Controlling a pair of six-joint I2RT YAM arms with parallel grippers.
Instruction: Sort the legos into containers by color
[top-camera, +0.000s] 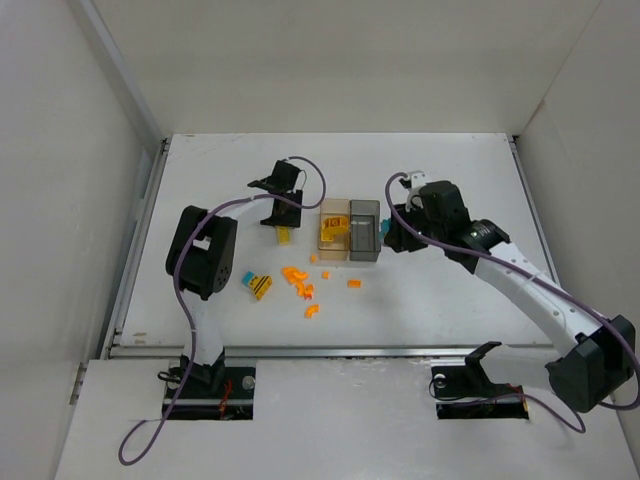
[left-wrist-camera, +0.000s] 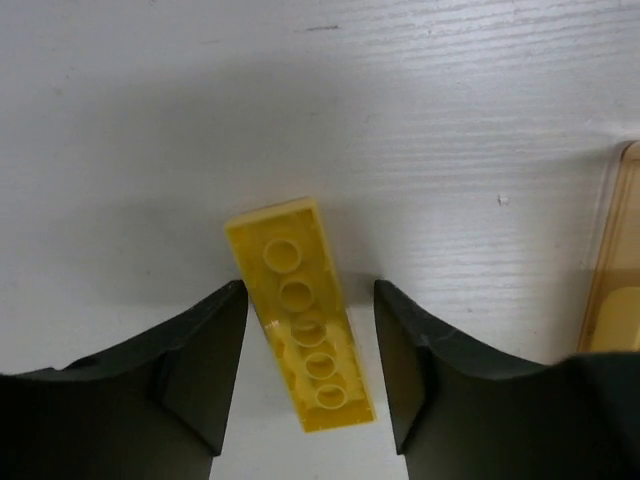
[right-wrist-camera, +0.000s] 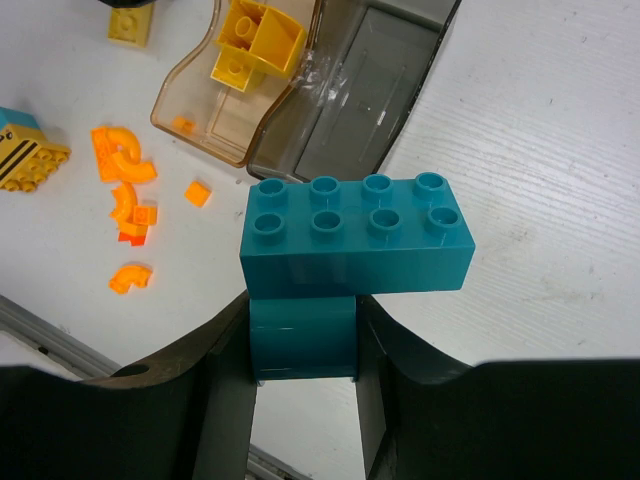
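The left gripper stands released astride a yellow plate lying askew, left of the amber bin at the top view's centre; closing could twist it loose. The right gripper clenches a teal brick beside the grey bin. Only its wrist view shows it pinches the lower block alone, so the top may shear off.

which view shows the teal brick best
Right wrist: the teal brick sits mid-frame, studs up, in the right gripper. Top external shows just a teal speck by the grey bin; left wrist shows none.
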